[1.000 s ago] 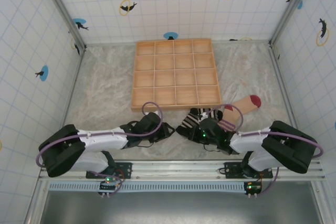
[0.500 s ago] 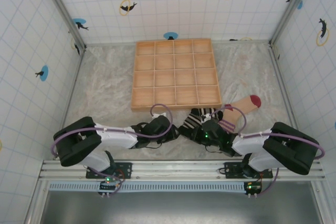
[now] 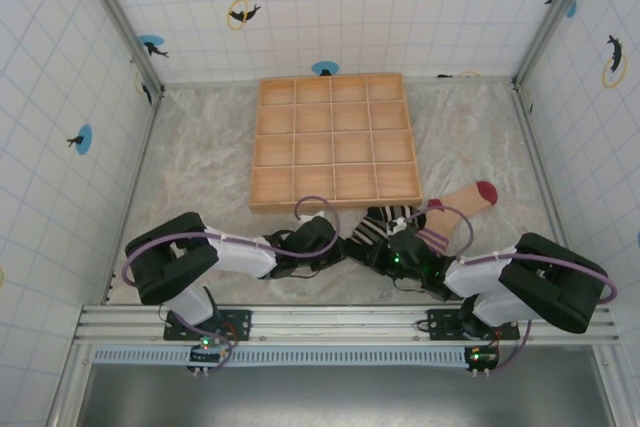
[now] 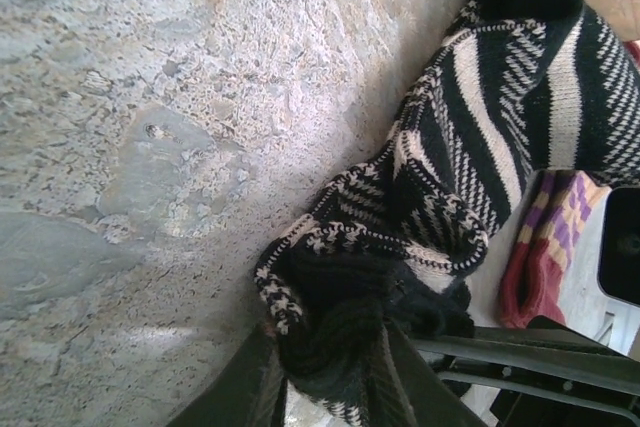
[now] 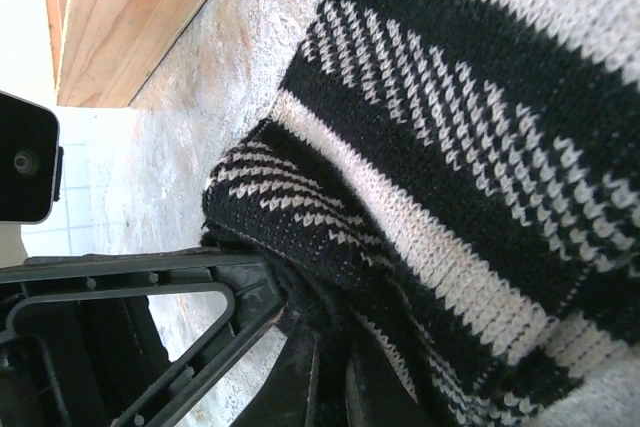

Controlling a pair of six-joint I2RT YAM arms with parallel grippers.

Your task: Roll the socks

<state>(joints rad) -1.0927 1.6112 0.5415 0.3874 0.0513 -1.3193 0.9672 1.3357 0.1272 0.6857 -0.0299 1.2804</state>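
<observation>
Left hand [image 4: 325, 385] and right hand [image 5: 335, 377] both pinch the striped sock [image 4: 480, 127]; tan sock [image 3: 457, 204] at two o'clock, cuff half hidden.

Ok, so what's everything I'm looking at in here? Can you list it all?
striped sock: one, black and white, on the table just in front of the tray, between the two grippers
tan sock: one, tan with a dark red toe, just right of the striped sock
wooden tray: one, light wood, sixteen compartments, far middle of the table
table: one, mottled beige
walls: three, white tiles with dolphin stickers
metal rail: one, silver, near edge, under the arm bases
left gripper: one, black, closed on the striped sock's dark end
right gripper: one, black, shut on the striped sock's edge
</observation>
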